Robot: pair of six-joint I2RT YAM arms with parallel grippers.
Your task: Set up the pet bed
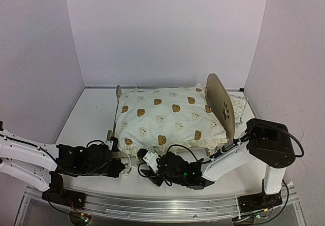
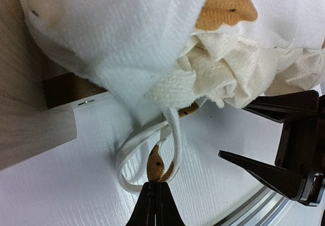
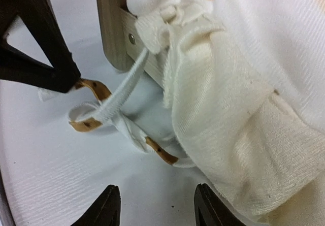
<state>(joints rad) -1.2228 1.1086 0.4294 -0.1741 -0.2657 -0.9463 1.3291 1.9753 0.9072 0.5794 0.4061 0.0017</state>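
Observation:
The plywood pet bed stands mid-table, its tall headboard (image 1: 222,104) with the paw cutout at the right; the quilt hides its mattress. The cream bear-print quilt (image 1: 165,117) lies over the bed and hangs off the near corner. My left gripper (image 2: 155,185) is shut on the quilt's white tie strap (image 2: 156,165) at its brown-printed end, low on the table. My right gripper (image 3: 157,205) is open and empty, just in front of the hanging quilt corner (image 3: 244,109) and the strap loops (image 3: 122,91). A bed leg (image 3: 114,23) shows behind them.
The small patterned pillow (image 1: 237,106) lies behind the headboard at the far right. The two grippers sit close together at the bed's near corner; the right one's open fingers (image 2: 264,170) show in the left wrist view. Purple walls enclose the white table (image 1: 91,119).

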